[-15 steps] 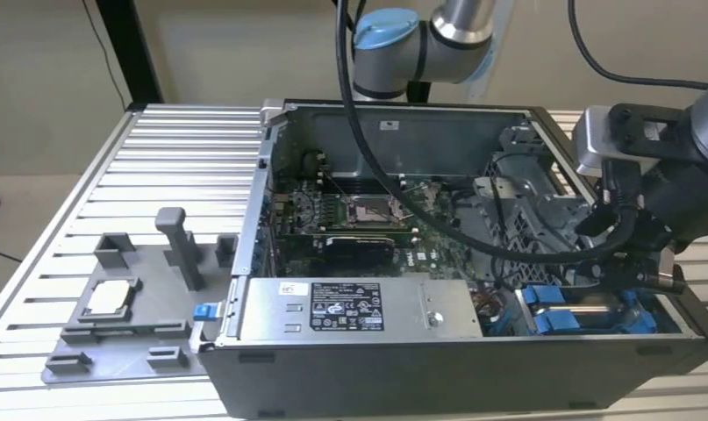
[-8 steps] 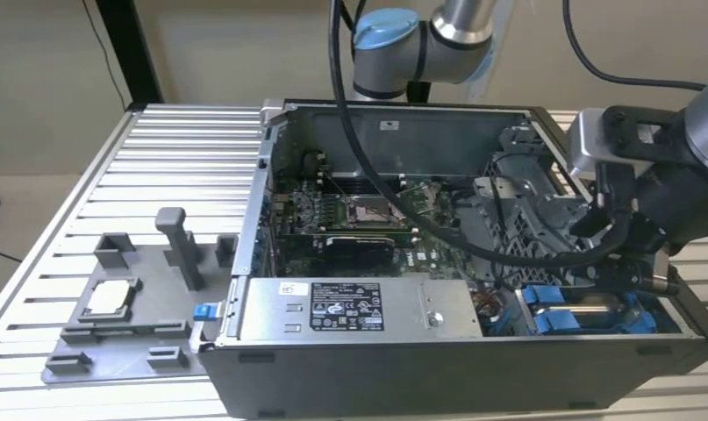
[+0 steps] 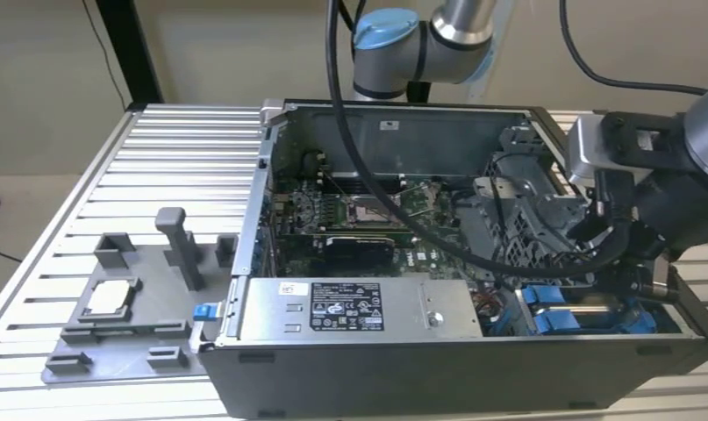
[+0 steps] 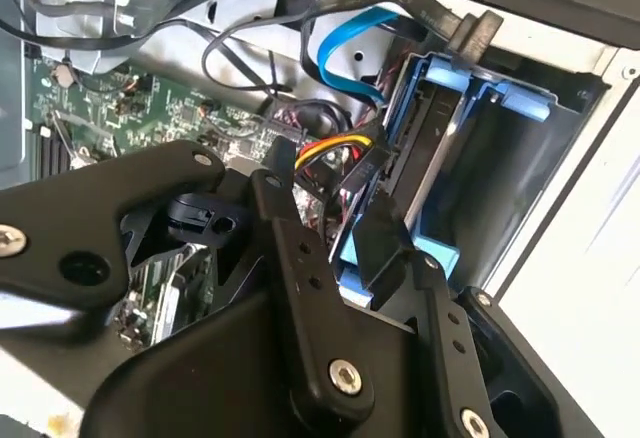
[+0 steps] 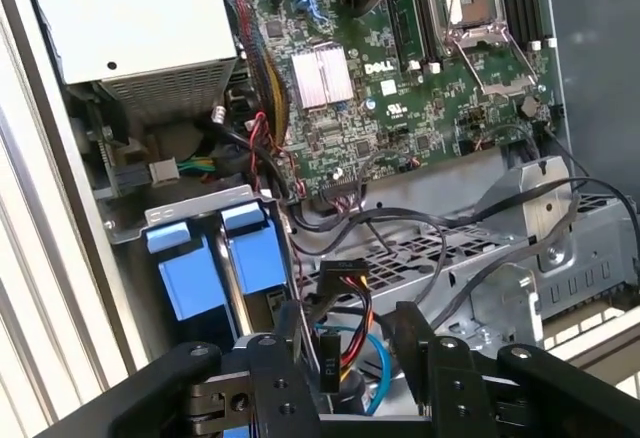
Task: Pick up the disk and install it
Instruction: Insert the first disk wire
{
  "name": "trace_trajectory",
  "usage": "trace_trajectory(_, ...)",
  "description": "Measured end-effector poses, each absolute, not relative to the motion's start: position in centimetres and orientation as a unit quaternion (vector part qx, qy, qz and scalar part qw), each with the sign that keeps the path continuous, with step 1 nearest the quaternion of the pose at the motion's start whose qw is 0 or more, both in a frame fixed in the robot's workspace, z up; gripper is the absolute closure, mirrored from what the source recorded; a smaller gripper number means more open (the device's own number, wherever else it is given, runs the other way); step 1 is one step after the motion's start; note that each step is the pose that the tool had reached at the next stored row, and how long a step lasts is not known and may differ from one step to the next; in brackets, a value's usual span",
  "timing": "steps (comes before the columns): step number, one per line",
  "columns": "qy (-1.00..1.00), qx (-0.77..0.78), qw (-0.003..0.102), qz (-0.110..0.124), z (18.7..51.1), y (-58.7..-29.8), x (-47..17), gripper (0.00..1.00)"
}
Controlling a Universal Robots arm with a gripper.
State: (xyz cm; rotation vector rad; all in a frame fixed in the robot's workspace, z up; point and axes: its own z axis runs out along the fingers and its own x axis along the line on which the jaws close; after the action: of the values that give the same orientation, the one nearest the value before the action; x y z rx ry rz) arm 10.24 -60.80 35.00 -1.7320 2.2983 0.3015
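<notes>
My pincer [image 4: 325,208] hangs spread apart over the computer case [image 3: 447,377]; the blue-framed disk [image 4: 405,118] sits slotted just beside it.

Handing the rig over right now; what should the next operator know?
Gripper: fingers apart, gripping nothing, about level with the computer case's top rim by the drive bay.
Disk: in its blue carrier, standing in that bay, close to the fingers.
Done: disk picked up and placed in the bay.
Left: I cannot tell whether it is fully seated.
</notes>
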Motion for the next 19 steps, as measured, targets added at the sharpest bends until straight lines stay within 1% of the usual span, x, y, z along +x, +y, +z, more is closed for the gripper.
trace_trajectory(19, 0.782, -0.602, 0.123, 0.105, 34.81, -60.85, 10.18, 0.0)
